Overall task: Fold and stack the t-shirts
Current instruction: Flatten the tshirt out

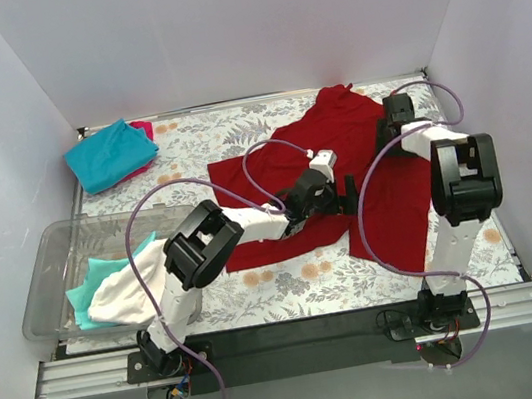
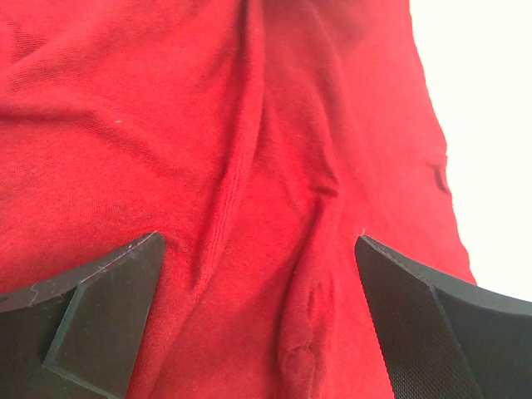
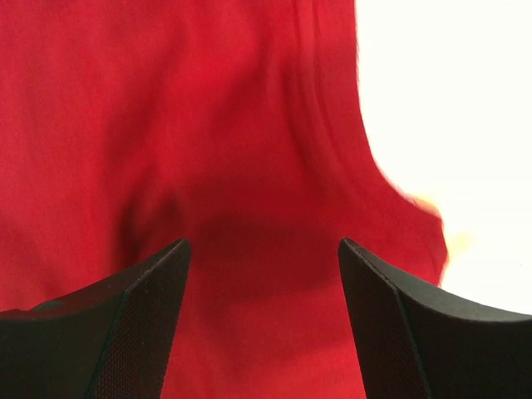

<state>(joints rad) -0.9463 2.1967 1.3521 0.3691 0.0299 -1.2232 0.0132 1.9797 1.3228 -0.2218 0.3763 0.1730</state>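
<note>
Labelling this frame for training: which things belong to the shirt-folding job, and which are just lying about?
Job: dark red t-shirt, spread out; teal t-shirt over pink t-shirt, far left; white t-shirt and teal cloth in the clear plastic bin.
Lying about: the bin itself; floral table cover.

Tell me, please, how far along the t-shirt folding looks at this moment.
Done: a folded teal shirt lies on a pink shirt at the far left corner. In hand: the dark red shirt lies spread and rumpled, with the left arm's fingers and the right arm's fingers open over it. Left: folding it, plus the white shirt and a second teal shirt in the clear bin.
</note>
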